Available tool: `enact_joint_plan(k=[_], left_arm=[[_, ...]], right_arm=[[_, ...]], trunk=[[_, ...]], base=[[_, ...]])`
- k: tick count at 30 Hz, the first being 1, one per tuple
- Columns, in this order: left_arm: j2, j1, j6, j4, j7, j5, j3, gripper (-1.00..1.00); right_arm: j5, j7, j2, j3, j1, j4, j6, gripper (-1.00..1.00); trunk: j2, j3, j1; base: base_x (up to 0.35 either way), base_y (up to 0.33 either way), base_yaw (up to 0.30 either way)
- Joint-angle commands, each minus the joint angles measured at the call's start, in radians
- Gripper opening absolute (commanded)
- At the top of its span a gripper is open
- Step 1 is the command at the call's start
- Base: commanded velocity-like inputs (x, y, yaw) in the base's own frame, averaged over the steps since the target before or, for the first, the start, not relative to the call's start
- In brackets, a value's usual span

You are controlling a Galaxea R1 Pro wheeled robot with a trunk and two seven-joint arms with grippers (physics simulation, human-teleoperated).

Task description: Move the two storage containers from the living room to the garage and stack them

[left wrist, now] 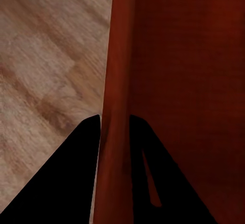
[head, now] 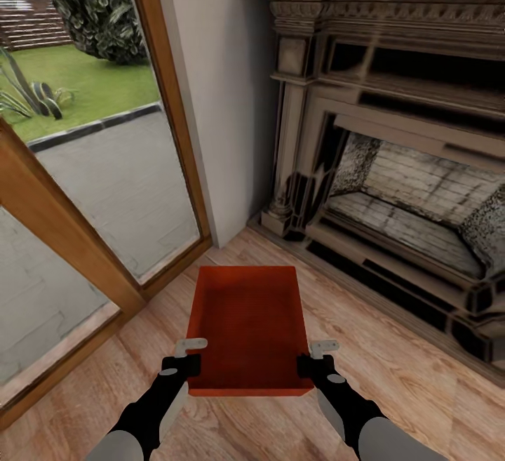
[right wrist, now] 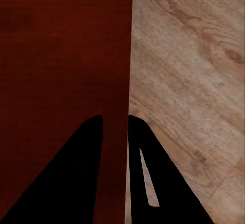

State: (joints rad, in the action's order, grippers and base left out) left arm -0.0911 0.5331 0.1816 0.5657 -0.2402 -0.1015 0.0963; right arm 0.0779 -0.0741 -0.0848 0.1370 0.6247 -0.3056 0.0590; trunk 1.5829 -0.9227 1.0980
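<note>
home living room, fireplace (head: 393, 166), wood floor (head: 407, 391)

1. The storage container (head: 247, 328) is held up off the wood floor (head: 393, 405) at 12 o'clock.
2. The fireplace (head: 393, 187) stands at 2 o'clock.
3. The glass door (head: 84, 187) lies at 10 o'clock.

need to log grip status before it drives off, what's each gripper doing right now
Left gripper: shut on the left wall of the red-orange rectangular open-top plastic bin.
Right gripper: shut on the same bin's right wall.
</note>
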Motion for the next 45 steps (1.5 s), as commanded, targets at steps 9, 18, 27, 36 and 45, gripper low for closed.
enact_joint_plan(k=[9,18,27,36,45], left_arm=[[0.002,0.001,0.007,0.013,-0.016,0.016,-0.003,-1.0],[0.002,0.001,0.007,0.013,-0.016,0.016,-0.003,-1.0],[0.002,0.001,0.007,0.013,-0.016,0.016,-0.003,-1.0],[0.002,0.001,0.007,0.014,-0.016,0.016,-0.003,-1.0],[0.002,0.001,0.007,0.014,-0.016,0.016,-0.003,-1.0]], right_arm=[[0.014,-0.009,0.003,0.007,0.001,0.006,0.009,-1.0],[0.014,-0.009,0.004,0.007,0.001,0.006,0.012,-1.0],[0.014,-0.009,0.004,0.007,0.0,0.006,0.01,-1.0],[0.008,-0.009,0.004,0.01,0.0,0.006,0.013,-1.0],[0.006,-0.01,-0.001,0.009,0.001,0.006,0.007,-1.0]], trunk=[[-0.063,0.028,-0.035],[-0.126,0.056,-0.069],[-0.189,0.084,-0.104],[-0.252,0.112,-0.138],[-0.315,0.14,-0.173]], base=[[0.0,0.0,0.0],[0.0,0.0,0.0],[0.0,0.0,0.0],[0.0,0.0,0.0],[0.0,0.0,0.0]])
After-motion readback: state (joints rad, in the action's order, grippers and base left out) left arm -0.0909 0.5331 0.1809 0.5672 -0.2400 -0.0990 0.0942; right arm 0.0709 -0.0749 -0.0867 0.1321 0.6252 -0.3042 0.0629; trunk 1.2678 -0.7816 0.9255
